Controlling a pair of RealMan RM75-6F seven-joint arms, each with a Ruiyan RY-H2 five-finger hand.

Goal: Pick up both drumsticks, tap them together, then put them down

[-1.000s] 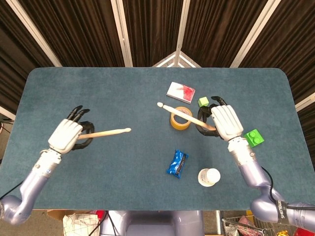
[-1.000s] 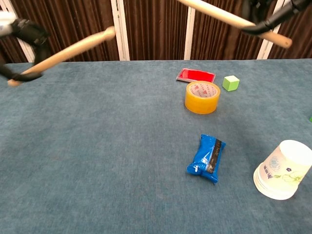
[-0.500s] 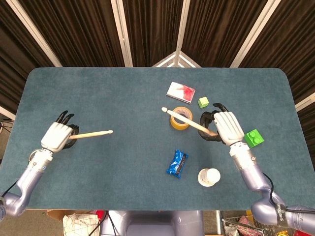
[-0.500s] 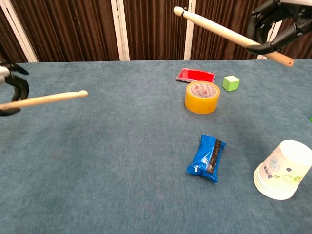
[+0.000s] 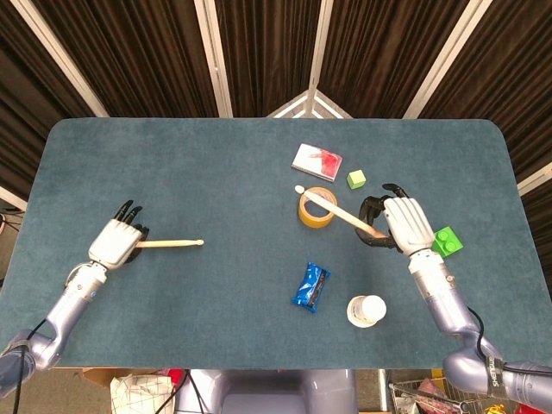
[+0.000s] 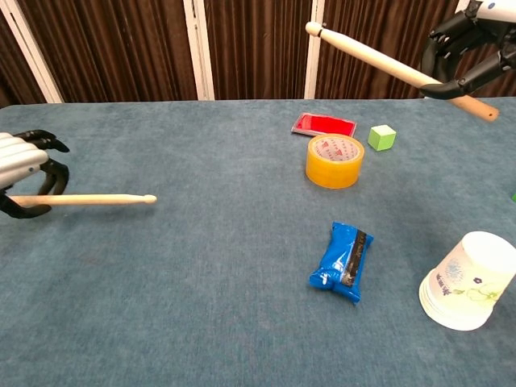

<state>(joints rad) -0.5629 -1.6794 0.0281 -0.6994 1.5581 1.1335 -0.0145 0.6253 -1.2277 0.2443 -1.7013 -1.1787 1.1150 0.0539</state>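
My left hand (image 5: 115, 242) (image 6: 22, 173) holds one wooden drumstick (image 5: 169, 244) (image 6: 85, 199) low at the table's left side, close over the surface, its tip pointing right. My right hand (image 5: 406, 224) (image 6: 472, 50) grips the other drumstick (image 5: 338, 211) (image 6: 387, 65) at the right, raised well above the table. That stick slants up and to the left, and in the head view its tip lies over the yellow tape roll (image 5: 316, 208). The two sticks are far apart.
On the blue table (image 5: 216, 164) lie a yellow tape roll (image 6: 334, 160), a red and white card (image 5: 316, 160), a small green cube (image 5: 355, 179), a green brick (image 5: 447, 241), a blue snack packet (image 5: 310, 287) and a white paper cup (image 5: 366, 310).
My left hand has come down toward the table with its drumstick, which now lies nearly level. My right hand has drifted slightly right and nearer with its stick, still raised.
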